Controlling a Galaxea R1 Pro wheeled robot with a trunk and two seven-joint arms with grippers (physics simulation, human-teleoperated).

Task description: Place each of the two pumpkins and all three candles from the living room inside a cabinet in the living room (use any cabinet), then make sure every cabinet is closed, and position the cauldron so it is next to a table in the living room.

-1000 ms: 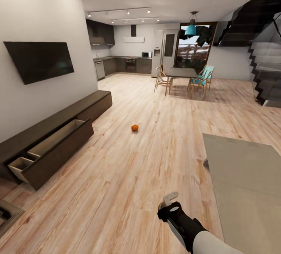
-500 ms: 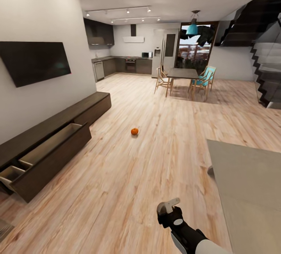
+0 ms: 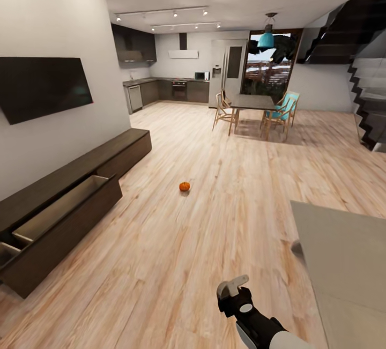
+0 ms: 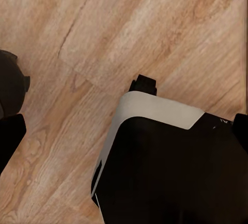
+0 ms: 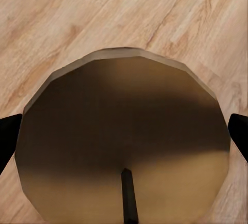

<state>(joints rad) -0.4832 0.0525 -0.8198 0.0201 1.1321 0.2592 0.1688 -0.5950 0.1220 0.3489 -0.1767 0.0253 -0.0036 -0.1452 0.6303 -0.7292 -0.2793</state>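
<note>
Head camera looked forward and down across the wood floor (image 3: 214, 220) toward the far kitchen (image 3: 171, 89) — wide, distant. Both wrist cameras faced straight down at that floor, close — the shared part.

An open-plan home: a wood floor (image 3: 225, 199) runs from a living area with a wall TV (image 3: 40, 87) and low cabinet (image 3: 69, 199) to a kitchen (image 3: 166, 89), dining table (image 3: 253, 102) with chairs (image 3: 224, 112), and staircase (image 3: 364, 70).

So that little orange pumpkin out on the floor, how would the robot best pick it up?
Probably from above, fingers closing across the round sides of the pumpkin. It sits alone on the open wood floor, so nothing blocks a downward reach. Its stem is too small to make out.
</note>
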